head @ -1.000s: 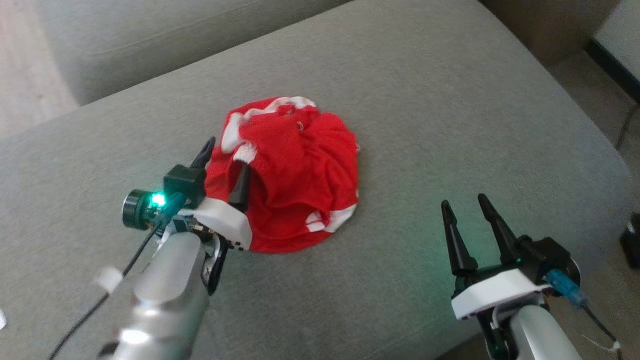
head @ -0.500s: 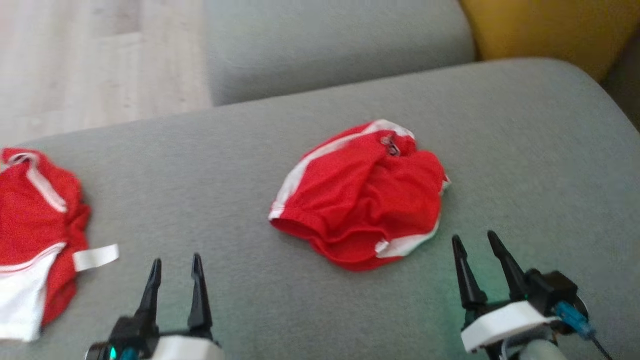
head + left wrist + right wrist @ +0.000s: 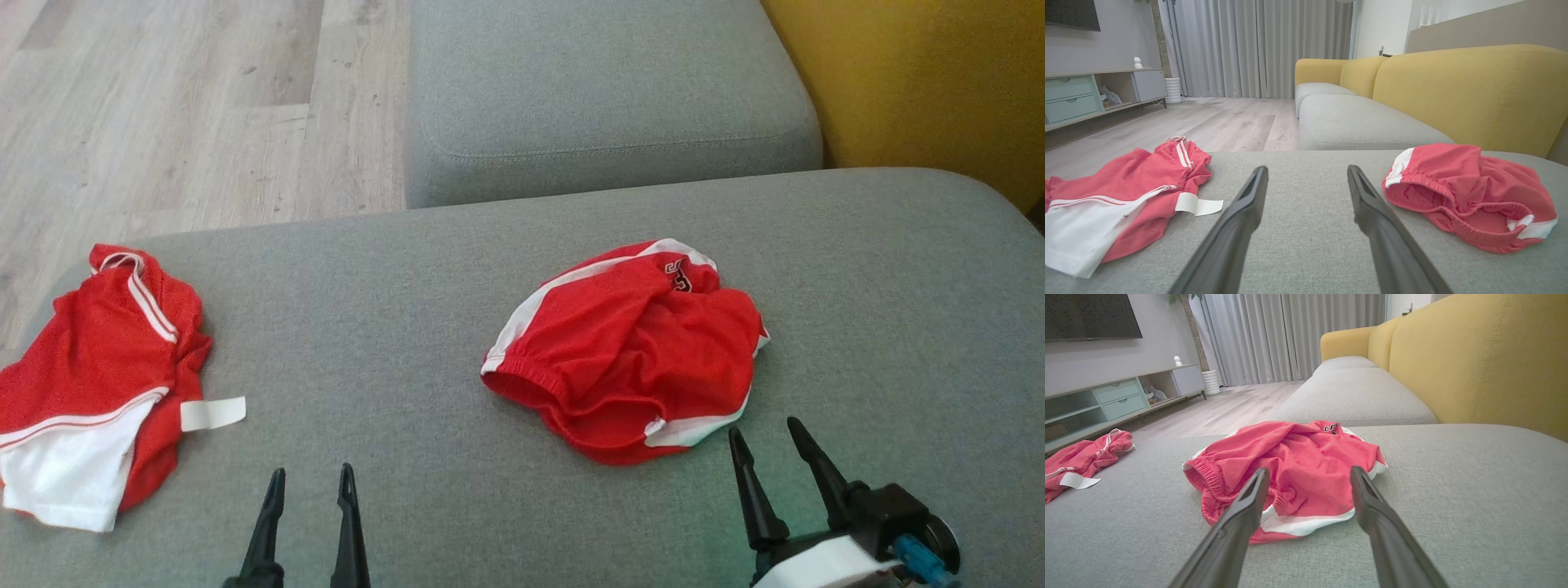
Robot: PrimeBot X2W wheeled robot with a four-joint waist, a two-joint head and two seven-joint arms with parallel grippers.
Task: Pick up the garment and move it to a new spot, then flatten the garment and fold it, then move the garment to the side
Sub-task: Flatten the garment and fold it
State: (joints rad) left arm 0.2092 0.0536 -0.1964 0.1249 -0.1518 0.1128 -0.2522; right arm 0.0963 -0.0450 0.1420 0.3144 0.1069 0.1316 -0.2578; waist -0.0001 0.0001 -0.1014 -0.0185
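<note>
- Left claw [image 3: 312, 470], right claw [image 3: 764, 428]: spread wide, empty, above the sofa seat [image 3: 367, 327].
- Red garment [image 3: 629, 351]: crumpled mid-seat, just beyond right claw.
- Risk: pinching one bunched layer drags it twisted; second garment [image 3: 98, 367], far left, invites mix-up.

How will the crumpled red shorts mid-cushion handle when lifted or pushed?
Likely floppy: the red shorts lie bunched in soft folds, so they should drape when lifted. Probably light: thin mesh-like fabric. Pushed, they would likely bunch further on the grey cushion.
</note>
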